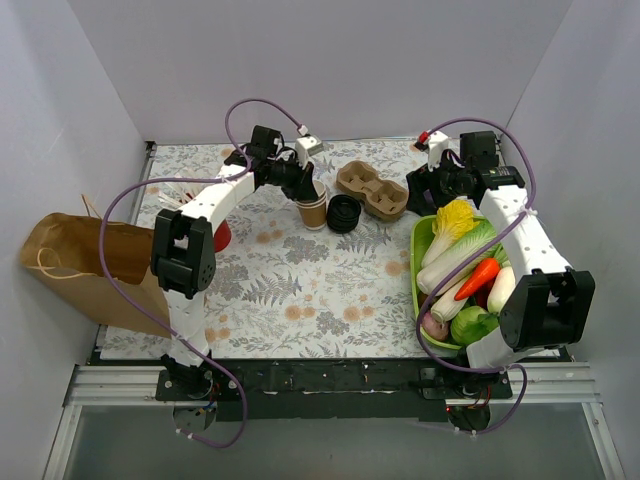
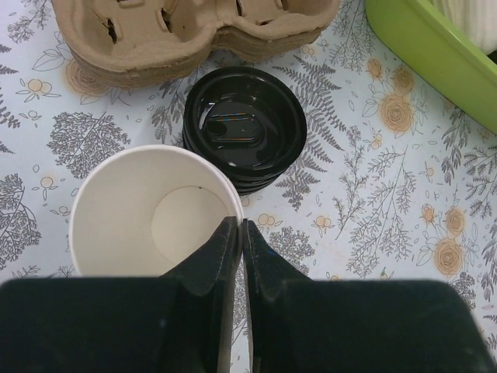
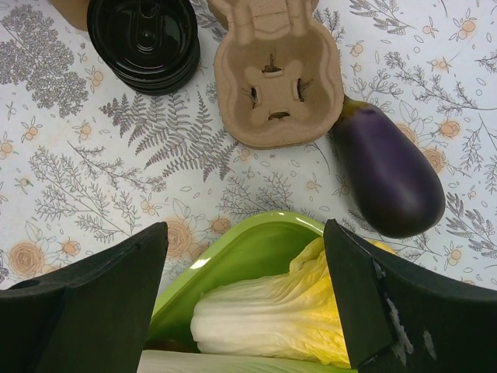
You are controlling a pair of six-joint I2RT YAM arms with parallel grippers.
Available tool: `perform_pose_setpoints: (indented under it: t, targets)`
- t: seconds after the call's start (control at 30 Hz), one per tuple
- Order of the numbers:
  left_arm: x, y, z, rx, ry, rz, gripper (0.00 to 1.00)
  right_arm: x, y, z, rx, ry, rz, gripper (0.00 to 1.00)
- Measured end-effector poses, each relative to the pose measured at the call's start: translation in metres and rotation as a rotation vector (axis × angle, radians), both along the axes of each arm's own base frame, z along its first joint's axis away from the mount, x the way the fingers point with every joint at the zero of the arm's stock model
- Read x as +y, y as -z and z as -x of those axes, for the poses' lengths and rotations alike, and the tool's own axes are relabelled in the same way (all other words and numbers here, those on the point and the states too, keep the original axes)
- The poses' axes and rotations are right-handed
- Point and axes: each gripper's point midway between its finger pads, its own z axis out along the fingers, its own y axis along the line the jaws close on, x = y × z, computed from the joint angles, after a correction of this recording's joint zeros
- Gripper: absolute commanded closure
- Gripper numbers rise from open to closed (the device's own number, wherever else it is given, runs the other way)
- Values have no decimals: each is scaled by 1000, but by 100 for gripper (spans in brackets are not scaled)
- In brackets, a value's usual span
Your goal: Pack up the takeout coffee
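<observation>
Two jaw states. Left jaws pinch the rim of the paper cup (image 2: 116, 206); right jaws stand wide above the napa cabbage (image 3: 264, 326).

Cup (image 1: 314, 209) stands left of lids (image 1: 344, 213); carrier (image 1: 372, 190) lies just behind lids.

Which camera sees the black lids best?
The left wrist view: the black lids sit whole and big, mid-picture. The right wrist view crops them at the top edge; the top view shows them tiny.
</observation>
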Motion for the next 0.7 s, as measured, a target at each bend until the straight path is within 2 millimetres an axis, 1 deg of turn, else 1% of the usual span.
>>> perform_pose_setpoints:
  t: [0.17, 0.37, 0.47, 0.5, 0.53, 0.63, 0.7]
  targets:
    - [0, -7, -4, -21, -14, -1, 100, 0, 4, -1, 11, 1, 0, 12]
    - [1, -4, -8, -97, -21, -73, 100, 0, 4, -1, 10, 2, -1, 12]
    - [2, 0, 0, -176, -7, -143, 100, 0, 4, -1, 9, 2, -1, 12]
    - [7, 4, 6, -210, 0, -180, 100, 0, 4, -2, 9, 2, -1, 12]
    - [1, 4, 11, -213, 14, -180, 100, 0, 4, -2, 9, 2, -1, 12]
    - [-4, 0, 22, -257, 35, -206, 100, 0, 4, -2, 9, 2, -1, 12]
    - [-9, -7, 24, -285, 42, -206, 100, 0, 3, -2, 8, 3, -1, 12]
